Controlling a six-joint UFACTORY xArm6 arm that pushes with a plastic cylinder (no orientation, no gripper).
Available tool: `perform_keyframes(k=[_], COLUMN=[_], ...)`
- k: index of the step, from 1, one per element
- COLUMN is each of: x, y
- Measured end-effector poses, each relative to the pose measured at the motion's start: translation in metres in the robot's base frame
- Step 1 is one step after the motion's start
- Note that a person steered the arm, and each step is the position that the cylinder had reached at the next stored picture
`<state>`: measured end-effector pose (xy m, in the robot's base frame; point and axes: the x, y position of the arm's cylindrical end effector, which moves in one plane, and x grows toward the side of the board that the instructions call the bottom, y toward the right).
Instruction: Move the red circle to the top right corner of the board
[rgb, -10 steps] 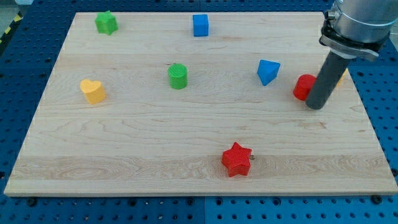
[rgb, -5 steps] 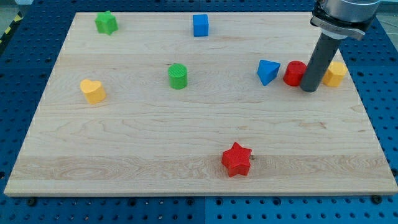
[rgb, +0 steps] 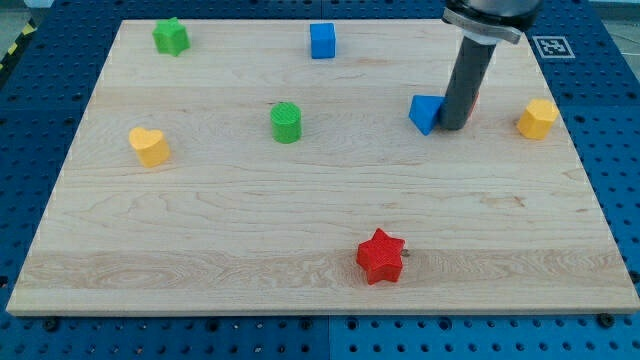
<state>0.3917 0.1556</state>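
While our rod (rgb: 468, 80) comes down from the board's top edge, our tip (rgb: 452, 126) rests on the wood in the right half of the board (rgb: 250, 210), nearer the top edge than the bottom. We end in this plain dark rod, not a claw, so no opening or closing shows and nothing is gripped.

We find the red circle (rgb: 474, 100) almost wholly hidden behind the rod. Only a thin red sliver shows at the rod's right side, so the block sits just behind our tip, toward the top edge. We cannot tell whether the two touch. It lies well short of the top right corner.

Against the rod's left side we see the blue triangular block (rgb: 424, 113), touching or nearly touching it. Near the right edge, level with our tip and apart from it, stands a yellow block (rgb: 537, 118) whose shape looks many-sided.

Along the top edge we see a green star (rgb: 171, 36) near the top left corner and a blue cube (rgb: 322, 40) around the middle. A green cylinder (rgb: 286, 122) stands left of centre, and a yellow heart (rgb: 149, 146) sits by the left edge. A red star (rgb: 380, 257) lies near the bottom edge, well apart from everything else. Round the board runs a blue perforated table (rgb: 620, 220).
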Motion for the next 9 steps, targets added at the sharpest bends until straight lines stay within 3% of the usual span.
perform_keyframes(k=[4, 5, 6, 9], x=[-0.053, 0.012, 0.019, -0.017], y=[-0.011, 0.007, 0.008, 0.029])
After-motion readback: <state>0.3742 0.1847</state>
